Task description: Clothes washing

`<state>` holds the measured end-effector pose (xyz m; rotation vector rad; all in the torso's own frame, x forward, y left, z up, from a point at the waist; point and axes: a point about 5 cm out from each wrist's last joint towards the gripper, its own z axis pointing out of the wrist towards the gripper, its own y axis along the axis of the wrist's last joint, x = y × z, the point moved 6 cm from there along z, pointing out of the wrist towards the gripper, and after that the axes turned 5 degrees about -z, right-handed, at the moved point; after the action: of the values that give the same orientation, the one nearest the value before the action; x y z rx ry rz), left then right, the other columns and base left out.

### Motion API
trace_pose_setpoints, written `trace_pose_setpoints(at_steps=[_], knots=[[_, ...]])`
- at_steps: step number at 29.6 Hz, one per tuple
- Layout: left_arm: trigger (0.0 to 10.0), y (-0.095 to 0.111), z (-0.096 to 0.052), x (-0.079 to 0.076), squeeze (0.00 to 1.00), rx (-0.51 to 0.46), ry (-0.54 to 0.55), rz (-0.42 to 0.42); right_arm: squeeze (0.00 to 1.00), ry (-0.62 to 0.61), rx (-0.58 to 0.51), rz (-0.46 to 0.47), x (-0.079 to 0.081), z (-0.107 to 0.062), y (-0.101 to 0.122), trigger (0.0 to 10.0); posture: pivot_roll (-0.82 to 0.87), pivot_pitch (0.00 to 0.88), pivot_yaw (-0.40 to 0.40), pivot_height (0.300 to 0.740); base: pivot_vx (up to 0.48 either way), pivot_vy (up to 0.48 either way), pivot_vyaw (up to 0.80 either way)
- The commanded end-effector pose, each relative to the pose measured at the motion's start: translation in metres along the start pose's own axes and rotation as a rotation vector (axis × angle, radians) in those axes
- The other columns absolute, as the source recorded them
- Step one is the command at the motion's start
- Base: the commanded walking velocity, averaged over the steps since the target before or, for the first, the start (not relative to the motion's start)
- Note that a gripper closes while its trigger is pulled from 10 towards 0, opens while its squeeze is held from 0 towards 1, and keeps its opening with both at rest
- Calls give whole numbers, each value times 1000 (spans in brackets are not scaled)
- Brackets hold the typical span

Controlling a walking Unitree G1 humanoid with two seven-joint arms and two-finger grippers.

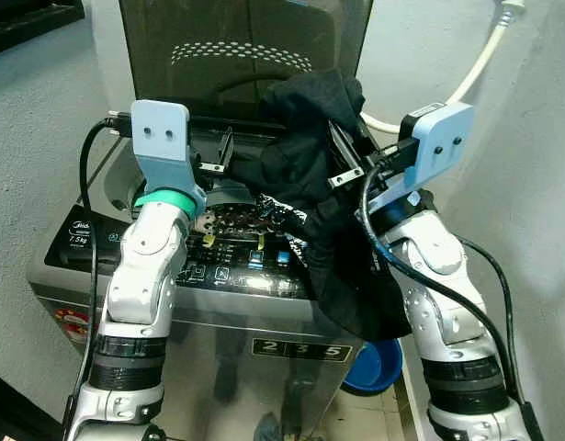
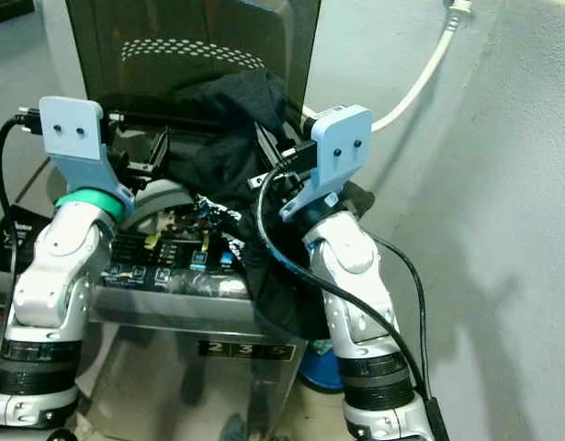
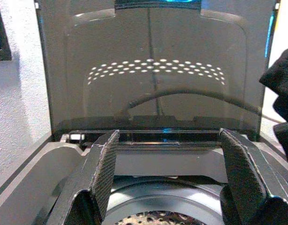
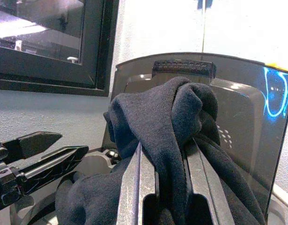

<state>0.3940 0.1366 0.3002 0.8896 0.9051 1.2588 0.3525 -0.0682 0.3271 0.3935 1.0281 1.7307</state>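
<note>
Right claw (image 1: 342, 161): clenched on a bunched fold of the dark garment (image 1: 310, 138), fabric pinched between its two fingers (image 4: 139, 187). It is held above the right rear part of the washing machine (image 1: 218, 266) opening.

Dark garment: a black cloth mass, upper part raised over the tub, lower part hanging down over the machine's front right corner and across part of the control panel (image 1: 236, 262). Not yet inside the drum.

Left claw (image 3: 167, 178): released, fingers spread wide with nothing between them, poised over the left side of the opening, facing the raised lid (image 1: 245, 46).

Washing machine: top-loading, smoked lid standing upright at the rear edge; perforated drum (image 3: 158, 218) visible below the left claw.

Surroundings: white hose (image 1: 475, 64) on the wall behind the right rear corner; blue basin (image 1: 378, 363) on the floor by the machine's front right corner.

Risk, as judged: the trailing portion hangs outside the rim. If let go here, its weight may drag the whole garment over the front edge to the floor, or leave cloth draped across the panel and rim, blocking the lid.
</note>
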Motion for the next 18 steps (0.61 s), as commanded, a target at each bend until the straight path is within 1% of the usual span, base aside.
trace_pose_setpoints(at_steps=[1, 3, 17, 18], knots=[[10000, -3, -1, 0, 0, 8, 6, -12, 0, -10, -26, 10, -3, 1, 6, 10000, 97, 4, -15, 740, 0, 0, 0], [10000, -2, -1, 0, 0, 6, 5, -16, 0, -12, -25, 10, -3, 1, 5, 10000, 97, 4, -15, 740, 0, 137, 0], [10000, -4, 0, 2, 0, 11, 14, -25, 0, -26, -18, 9, -6, -1, 3, 10000, 94, 7, -12, 740, 0, 480, 0], [10000, -4, 0, 3, 0, 12, 17, -21, 0, -27, -17, 8, -7, -1, 3, 10000, 95, 9, -11, 740, 0, 0, 0]])
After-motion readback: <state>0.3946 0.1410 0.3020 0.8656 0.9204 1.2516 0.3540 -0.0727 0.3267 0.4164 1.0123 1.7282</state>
